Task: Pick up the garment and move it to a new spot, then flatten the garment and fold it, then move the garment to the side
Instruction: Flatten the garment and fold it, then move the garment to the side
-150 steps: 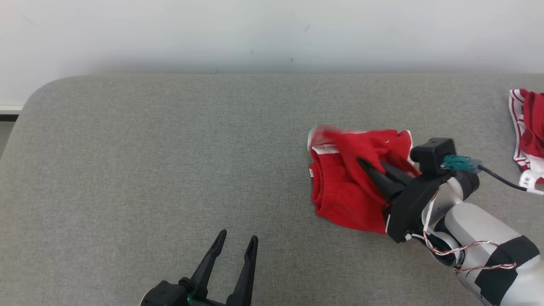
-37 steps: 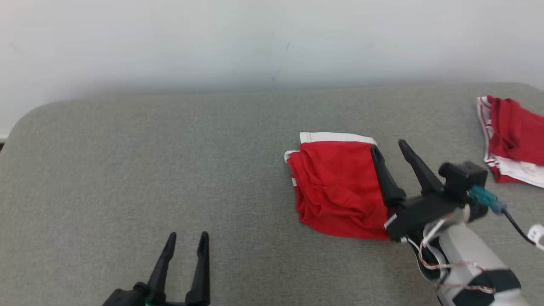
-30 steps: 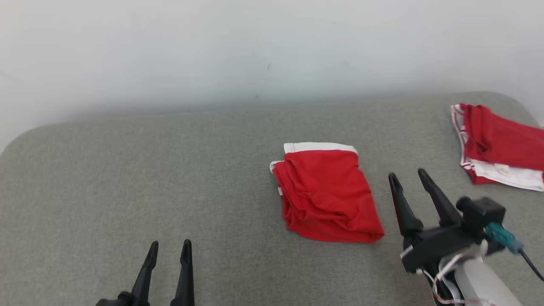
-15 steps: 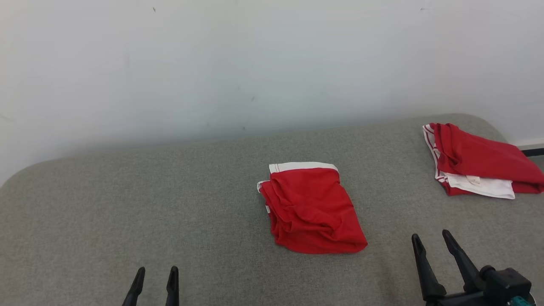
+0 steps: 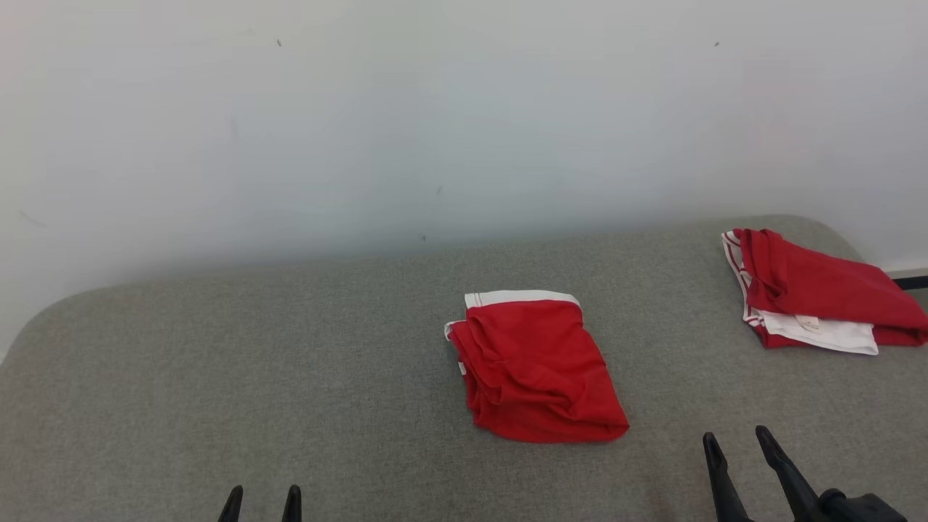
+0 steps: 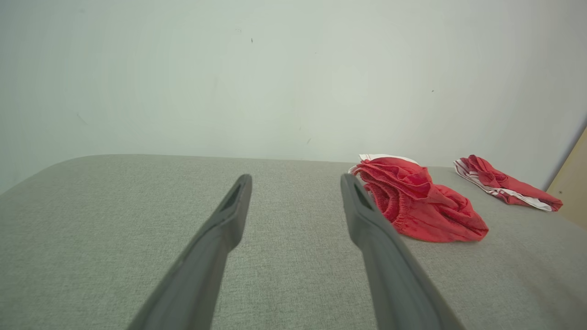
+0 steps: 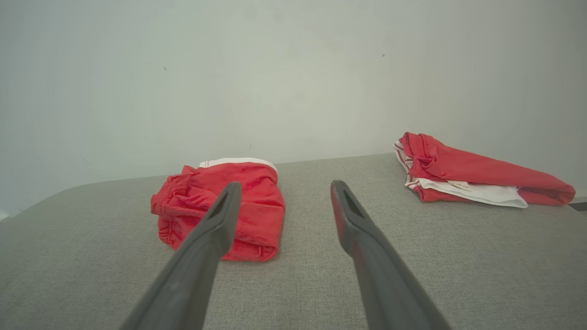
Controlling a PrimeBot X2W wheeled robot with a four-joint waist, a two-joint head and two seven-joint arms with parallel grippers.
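The garment [image 5: 533, 366] is a red pair of shorts with a white waistband, lying folded near the middle of the grey cushion [image 5: 217, 377]. From the left wrist camera the garment [image 6: 415, 201] lies ahead to the right; from the right wrist camera the garment [image 7: 224, 206] lies ahead to the left, partly behind one finger. My left gripper [image 5: 262, 497] stands open at the head view's bottom edge, well left of the garment. My right gripper [image 5: 736, 440] is open at the lower right, apart from the cloth. Both grippers [image 6: 296, 181] [image 7: 283, 187] are empty.
A second folded red and white garment [image 5: 815, 297] lies at the cushion's far right edge, also seen from the wrists [image 6: 502, 188] [image 7: 472, 176]. A pale wall [image 5: 435, 109] rises behind the cushion. A wooden panel [image 6: 571, 183] stands at the far right.
Five seconds ago my right gripper was on the red garment; it has since let go and drawn back. The head camera has tilted up, so both grippers sit lower in view. The garment lies still.
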